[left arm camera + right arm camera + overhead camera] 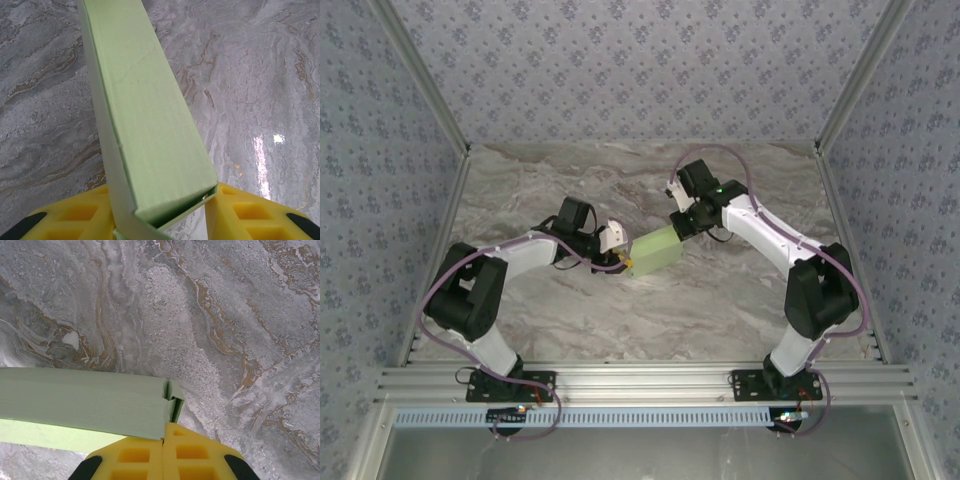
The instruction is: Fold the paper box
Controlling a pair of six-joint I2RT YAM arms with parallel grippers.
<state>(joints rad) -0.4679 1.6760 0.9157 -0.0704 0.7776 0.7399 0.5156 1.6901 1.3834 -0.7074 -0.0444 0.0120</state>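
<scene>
The paper box [655, 250] is a pale green, long rectangular box, held up between my two grippers at the table's middle. My left gripper [620, 262] grips its near-left end. In the left wrist view the box [145, 115] runs away from the camera, its end wedged between my yellow fingers [240, 210], with an end flap slightly ajar. My right gripper [688, 228] is at the box's far-right end. In the right wrist view its yellow fingers [135, 455] are pressed together, and the box's [85, 400] end edge runs into the seam between them.
The marble-patterned table [570, 320] lies under both arms. Patterned walls [620, 60] close it in at the back and on both sides. An aluminium rail [640, 385] carrying the arm bases runs along the near edge.
</scene>
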